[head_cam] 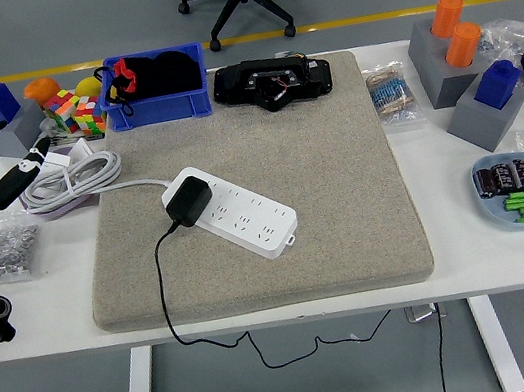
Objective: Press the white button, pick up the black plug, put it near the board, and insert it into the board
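Observation:
A white power strip (232, 209) lies diagonally on the grey mat (314, 146). The black plug (187, 201) sits in the strip's upper-left end, and its black cord runs down over the mat's front edge. The strip's white cable (71, 179) is coiled to the left. My left hand (5, 165) hovers at the table's left edge, well left of the strip, with its fingers spread and nothing in them. The right arm is out of view.
A blue bin (154, 89) with black items and a black device (272, 81) stand at the back. Colourful cubes (75, 112) sit at back left, grey blocks with orange and blue cylinders (468, 68) at right, and a blue dish of parts (523, 189) at front right.

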You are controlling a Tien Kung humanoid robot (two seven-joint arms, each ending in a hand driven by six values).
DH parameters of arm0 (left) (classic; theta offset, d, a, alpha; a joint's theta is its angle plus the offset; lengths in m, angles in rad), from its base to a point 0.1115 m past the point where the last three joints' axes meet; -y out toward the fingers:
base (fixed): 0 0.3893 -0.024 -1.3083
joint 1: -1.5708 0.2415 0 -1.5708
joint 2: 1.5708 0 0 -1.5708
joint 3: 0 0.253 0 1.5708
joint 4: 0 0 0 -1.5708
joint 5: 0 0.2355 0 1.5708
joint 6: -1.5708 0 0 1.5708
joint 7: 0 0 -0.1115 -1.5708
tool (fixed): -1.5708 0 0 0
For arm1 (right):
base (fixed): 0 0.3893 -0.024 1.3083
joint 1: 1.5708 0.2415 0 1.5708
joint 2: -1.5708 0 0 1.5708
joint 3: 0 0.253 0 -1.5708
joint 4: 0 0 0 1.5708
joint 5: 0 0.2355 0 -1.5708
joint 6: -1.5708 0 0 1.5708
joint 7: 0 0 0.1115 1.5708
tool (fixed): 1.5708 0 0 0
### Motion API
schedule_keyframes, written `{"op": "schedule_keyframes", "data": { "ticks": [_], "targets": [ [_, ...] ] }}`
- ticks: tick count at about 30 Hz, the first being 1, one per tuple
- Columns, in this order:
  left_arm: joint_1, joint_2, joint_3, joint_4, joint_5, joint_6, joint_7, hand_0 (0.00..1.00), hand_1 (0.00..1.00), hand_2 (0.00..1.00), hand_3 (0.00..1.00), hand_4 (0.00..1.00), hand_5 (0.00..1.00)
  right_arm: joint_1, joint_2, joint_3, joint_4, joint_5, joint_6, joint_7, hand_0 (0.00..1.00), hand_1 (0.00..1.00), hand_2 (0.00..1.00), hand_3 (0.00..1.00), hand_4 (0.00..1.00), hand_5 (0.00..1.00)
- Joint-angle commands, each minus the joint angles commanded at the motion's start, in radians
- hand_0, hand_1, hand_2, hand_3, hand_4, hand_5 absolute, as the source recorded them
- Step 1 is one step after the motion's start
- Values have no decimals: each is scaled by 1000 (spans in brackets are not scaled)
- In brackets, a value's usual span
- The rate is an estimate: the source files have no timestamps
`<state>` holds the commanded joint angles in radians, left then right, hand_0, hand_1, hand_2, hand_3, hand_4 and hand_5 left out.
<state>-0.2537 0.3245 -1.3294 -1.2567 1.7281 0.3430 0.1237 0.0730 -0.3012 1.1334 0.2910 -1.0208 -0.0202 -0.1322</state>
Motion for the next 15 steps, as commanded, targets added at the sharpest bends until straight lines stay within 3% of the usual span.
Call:
{"op": "schedule_keyframes", "data": {
  "ticks": [15],
  "targets": [
    [-4,-1,-7,-4,0,2,-2,993,954,920,866,871,704,1,1,0,-2,1,-1,1,629,622,605,593,675,412]
  ]
}}
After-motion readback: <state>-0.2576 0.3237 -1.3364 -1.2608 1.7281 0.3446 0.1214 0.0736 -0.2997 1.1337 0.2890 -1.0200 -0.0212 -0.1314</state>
